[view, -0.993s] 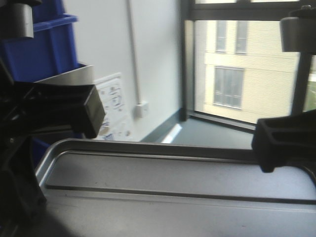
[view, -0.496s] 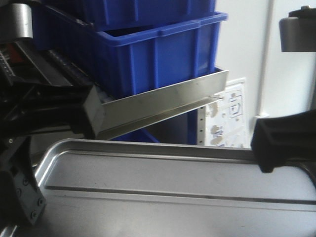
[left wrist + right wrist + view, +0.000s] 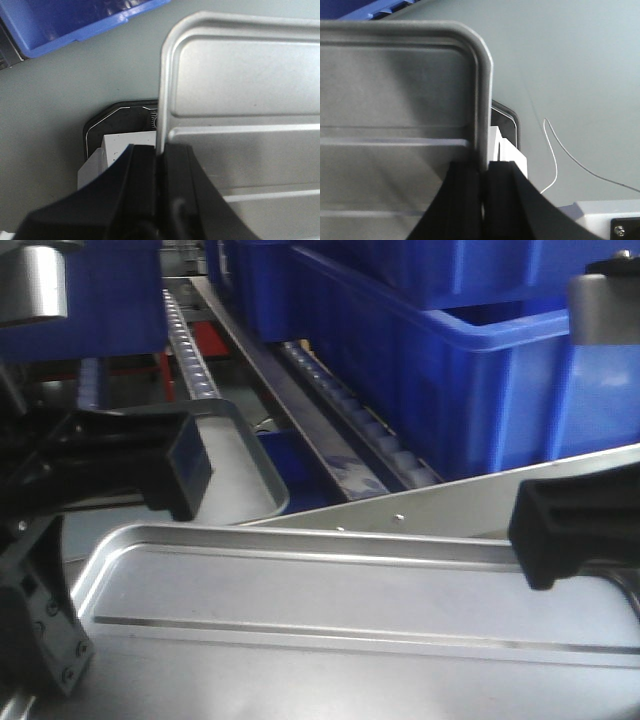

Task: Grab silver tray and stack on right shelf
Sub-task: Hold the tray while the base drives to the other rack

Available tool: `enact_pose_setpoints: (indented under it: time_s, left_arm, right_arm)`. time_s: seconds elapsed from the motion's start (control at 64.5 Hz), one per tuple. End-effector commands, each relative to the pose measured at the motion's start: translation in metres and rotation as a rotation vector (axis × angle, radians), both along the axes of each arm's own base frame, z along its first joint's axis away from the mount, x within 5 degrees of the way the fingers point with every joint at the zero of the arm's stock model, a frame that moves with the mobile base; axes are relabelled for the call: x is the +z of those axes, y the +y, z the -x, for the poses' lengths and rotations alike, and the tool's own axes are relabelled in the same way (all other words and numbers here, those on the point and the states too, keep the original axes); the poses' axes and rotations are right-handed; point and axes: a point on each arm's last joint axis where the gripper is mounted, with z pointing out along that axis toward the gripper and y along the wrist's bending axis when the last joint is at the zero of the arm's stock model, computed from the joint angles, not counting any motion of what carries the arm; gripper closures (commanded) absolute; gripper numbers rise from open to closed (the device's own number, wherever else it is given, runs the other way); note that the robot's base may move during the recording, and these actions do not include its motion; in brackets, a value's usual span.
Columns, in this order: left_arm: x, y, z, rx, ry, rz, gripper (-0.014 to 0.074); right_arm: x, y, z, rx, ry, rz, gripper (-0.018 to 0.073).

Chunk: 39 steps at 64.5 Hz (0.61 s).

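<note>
Presently the silver tray (image 3: 350, 585) is held in the air between both arms, roughly level, with its ridged base facing up and one long ridge running across the front view. Left gripper (image 3: 160, 159): jaws closed on the rim of the tray's left short edge, near a rounded corner, one finger inside the rim and one outside. Right gripper (image 3: 485, 176): likewise clamped on the rim of the opposite short edge, close to its corner. The tray's far long edge sits just in front of and below the broad front bar (image 3: 480, 502) of the right shelf (image 3: 365, 435); whether tray and bar touch cannot be told. The shelf's roller lanes slope up and away from that bar. Blue bins (image 3: 480, 380) occupy the right-hand lane, reaching almost to the front bar. A second metal tray (image 3: 240, 475) lies at the front end of the left-hand lane, its rounded corner showing just behind the left gripper. Beneath the held tray, the wrist views show grey floor (image 3: 60, 100) and a thin pale cable (image 3: 555, 150).
</note>
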Motion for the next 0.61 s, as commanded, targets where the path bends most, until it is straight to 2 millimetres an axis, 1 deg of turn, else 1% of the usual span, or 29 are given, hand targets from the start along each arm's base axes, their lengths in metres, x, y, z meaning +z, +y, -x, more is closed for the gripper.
enact_pose_setpoints:
  time_s: [0.0, 0.59]
  left_arm:
    - [0.0069, 0.0154, -0.0032, 0.008, -0.043, -0.132, 0.0689]
    - [0.0069, 0.0154, -0.0032, 0.008, -0.043, -0.132, 0.0689]
  right_arm:
    - [0.0061, -0.0249, 0.0033, -0.039, 0.033, 0.236, 0.0501]
    - [0.0061, -0.0249, 0.0033, -0.039, 0.033, 0.236, 0.0501]
